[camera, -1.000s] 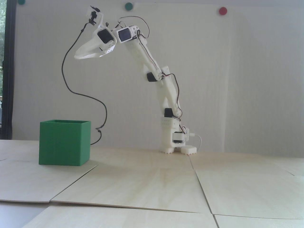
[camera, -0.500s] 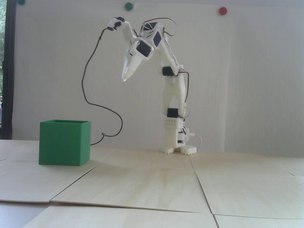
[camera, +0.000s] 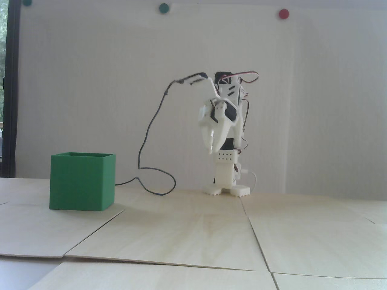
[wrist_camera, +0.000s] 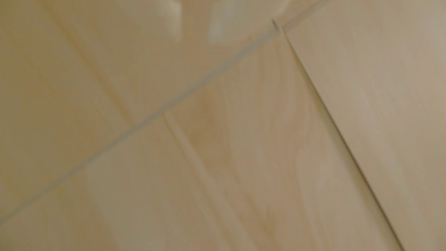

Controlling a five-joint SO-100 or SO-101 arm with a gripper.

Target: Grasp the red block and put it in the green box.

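Across the wooden table panels (camera: 193, 241) nothing lies in the open; we see no red block in either view, so we judge it is inside the green box (camera: 82, 181), whose interior the fixed view cannot show. That box stands at the left of the fixed view, exactly where it stood a second ago. The white arm (camera: 228, 120) has changed most: from reaching high above the box it has swung right and folded down over its own base. Its gripper (camera: 210, 150) now hangs tips-down, well apart from the box, fingers nearly together and holding nothing. We read this as retreat after the drop, task apparently done.
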